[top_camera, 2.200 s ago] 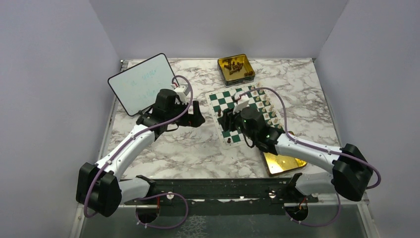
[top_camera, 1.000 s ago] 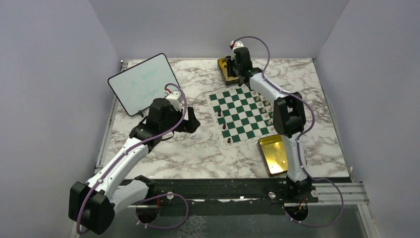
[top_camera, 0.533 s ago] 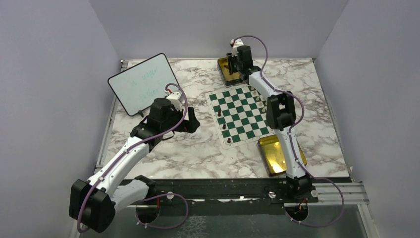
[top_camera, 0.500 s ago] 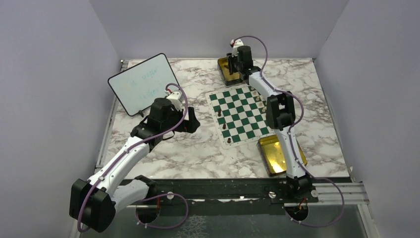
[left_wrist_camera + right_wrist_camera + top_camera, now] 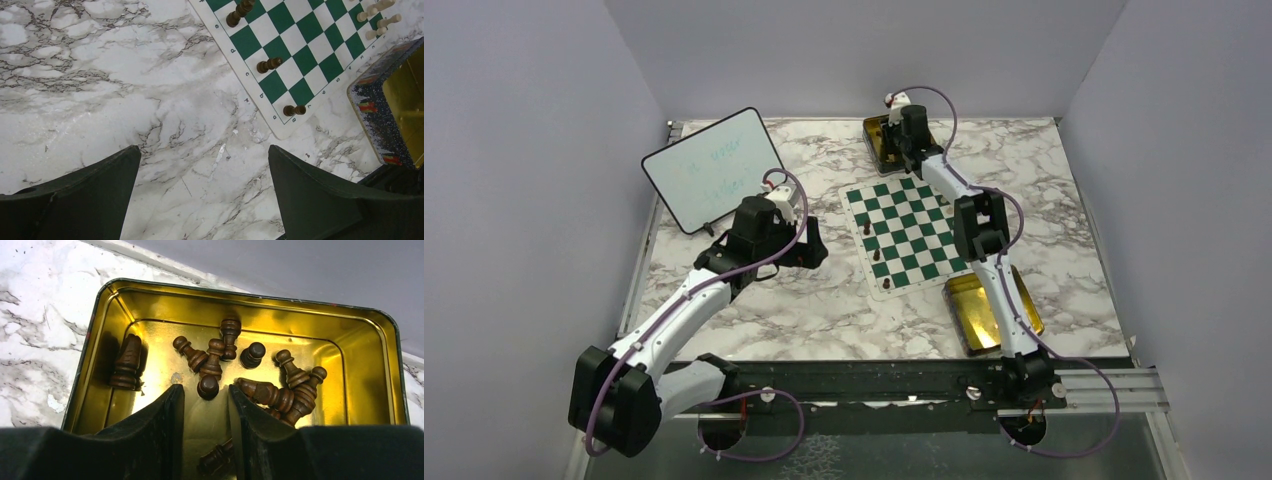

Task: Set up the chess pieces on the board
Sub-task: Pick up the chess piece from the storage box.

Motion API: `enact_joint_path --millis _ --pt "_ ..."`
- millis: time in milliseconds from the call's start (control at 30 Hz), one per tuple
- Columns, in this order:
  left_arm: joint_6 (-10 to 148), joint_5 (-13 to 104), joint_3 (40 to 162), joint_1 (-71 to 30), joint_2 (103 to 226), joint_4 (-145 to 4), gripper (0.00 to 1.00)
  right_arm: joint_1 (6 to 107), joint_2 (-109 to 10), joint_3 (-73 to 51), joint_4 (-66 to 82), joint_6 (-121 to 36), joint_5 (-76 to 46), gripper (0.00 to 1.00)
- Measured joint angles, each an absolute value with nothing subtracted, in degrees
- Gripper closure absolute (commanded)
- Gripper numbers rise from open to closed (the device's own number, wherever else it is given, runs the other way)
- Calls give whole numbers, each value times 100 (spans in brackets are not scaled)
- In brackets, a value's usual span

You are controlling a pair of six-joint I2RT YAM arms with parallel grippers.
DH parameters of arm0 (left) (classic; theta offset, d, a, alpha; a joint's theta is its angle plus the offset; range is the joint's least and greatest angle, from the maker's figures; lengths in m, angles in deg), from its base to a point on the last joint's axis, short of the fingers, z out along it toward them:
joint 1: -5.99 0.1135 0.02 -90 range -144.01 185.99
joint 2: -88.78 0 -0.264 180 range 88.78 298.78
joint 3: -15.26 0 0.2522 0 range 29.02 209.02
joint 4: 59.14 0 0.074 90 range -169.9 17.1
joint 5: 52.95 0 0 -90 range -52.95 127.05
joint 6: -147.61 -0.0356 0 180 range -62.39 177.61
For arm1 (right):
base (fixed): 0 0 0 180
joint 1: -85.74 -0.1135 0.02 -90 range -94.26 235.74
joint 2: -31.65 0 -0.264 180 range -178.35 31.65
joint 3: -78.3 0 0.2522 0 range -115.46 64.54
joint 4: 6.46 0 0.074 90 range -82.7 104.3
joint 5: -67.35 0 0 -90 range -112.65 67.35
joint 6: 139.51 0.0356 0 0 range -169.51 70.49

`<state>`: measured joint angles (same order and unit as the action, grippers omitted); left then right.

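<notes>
Marble tabletop (image 5: 824,310), gold tin (image 5: 250,295) | my right pincer (image 5: 205,390) unclenched, straddling one dark pawn (image 5: 208,386) | risk: neighbouring pieces (image 5: 292,385) crowd my fingertips, so I could snag two.

The board (image 5: 911,222) is checkered green and white, with a white border carrying small dark letters. Some chess pieces (image 5: 215,360) are dark brown, lying in a shiny gold tin (image 5: 350,340); the cream pieces (image 5: 387,21) are pale. The table (image 5: 824,300) is white marble veined grey. The whiteboard (image 5: 712,168) is white, black-rimmed, with faint green writing. A second tin (image 5: 372,107) has a dark speckled wall with red and yellow marks
</notes>
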<state>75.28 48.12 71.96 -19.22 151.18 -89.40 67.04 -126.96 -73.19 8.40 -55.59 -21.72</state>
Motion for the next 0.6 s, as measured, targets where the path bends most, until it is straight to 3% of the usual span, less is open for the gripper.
enact_joint_path --millis 267,600 --pt "7528 4810 7200 -1922 15168 -8953 1 6752 -12715 -7319 703 -5636 -2035 80" --pt "7535 4812 7220 -1922 15260 -8983 1 6774 -12571 -7008 466 -5767 -2024 82"
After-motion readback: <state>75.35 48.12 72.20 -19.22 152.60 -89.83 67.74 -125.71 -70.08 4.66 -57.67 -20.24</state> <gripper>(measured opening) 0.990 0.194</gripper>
